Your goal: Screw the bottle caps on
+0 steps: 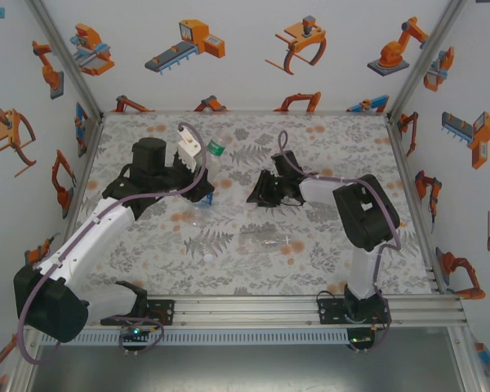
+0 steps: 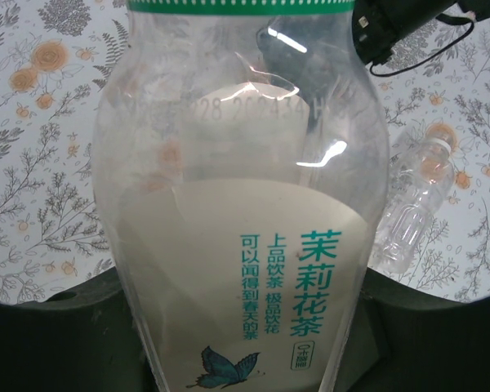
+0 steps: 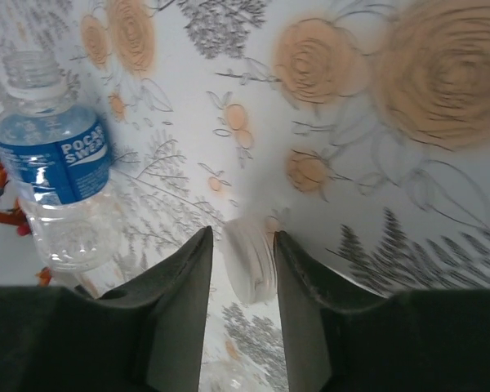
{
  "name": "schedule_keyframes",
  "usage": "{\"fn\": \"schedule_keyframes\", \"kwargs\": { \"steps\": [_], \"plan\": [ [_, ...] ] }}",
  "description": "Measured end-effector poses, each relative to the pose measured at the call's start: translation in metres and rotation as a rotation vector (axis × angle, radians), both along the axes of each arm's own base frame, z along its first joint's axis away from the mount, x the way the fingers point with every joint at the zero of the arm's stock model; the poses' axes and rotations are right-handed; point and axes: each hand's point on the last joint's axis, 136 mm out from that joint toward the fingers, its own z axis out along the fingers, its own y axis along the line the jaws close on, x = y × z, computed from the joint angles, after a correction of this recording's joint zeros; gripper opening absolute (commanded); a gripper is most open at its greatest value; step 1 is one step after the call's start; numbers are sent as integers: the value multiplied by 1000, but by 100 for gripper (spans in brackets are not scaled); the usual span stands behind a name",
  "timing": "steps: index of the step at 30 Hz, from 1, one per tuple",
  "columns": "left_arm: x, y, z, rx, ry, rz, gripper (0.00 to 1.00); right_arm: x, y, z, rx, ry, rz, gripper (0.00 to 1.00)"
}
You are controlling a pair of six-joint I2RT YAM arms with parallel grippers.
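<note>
My left gripper is shut on the pale bottle with the green-white label, held up over the mat. A green label band runs around it. The blue-labelled bottle stands beside it with a bare open neck. The clear unlabelled bottle lies on its side mid-mat. My right gripper hangs low over the mat with a white cap on edge between its fingers. The cap leans on the right finger, and a thin gap shows at the left finger. Another small white cap lies near the front.
A floral mat covers the table inside white walls printed with orange robots. An aluminium rail carries both arm bases at the near edge. The right gripper sits just right of the blue-labelled bottle.
</note>
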Motion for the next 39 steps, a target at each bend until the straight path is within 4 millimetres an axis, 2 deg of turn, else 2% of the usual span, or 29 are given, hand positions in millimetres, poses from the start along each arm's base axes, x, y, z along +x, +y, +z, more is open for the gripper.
{"fn": "schedule_keyframes", "kwargs": {
  "steps": [7, 10, 14, 18, 23, 29, 39],
  "plan": [
    [0, -1, -2, 0, 8, -1, 0, -11, -43, 3, -259, -8, -5, 47],
    [1, 0, -2, 3, 7, 4, 0, -9, -48, 11, -350, -30, 16, 48],
    [6, 5, -3, 18, -3, 39, 0, -3, -31, 37, -431, -119, 77, 51],
    [14, 15, 2, 34, -37, 103, 0, -1, -3, 51, -464, -190, 146, 53],
    [19, 31, 13, 47, -104, 196, 0, -1, 20, 36, -530, -192, 217, 59],
    [21, 43, 22, 50, -150, 254, 0, -9, 28, 11, -613, -160, 268, 59],
    [23, 45, 22, 55, -152, 265, 0, -13, 29, 7, -621, -149, 268, 54]
  ]
}}
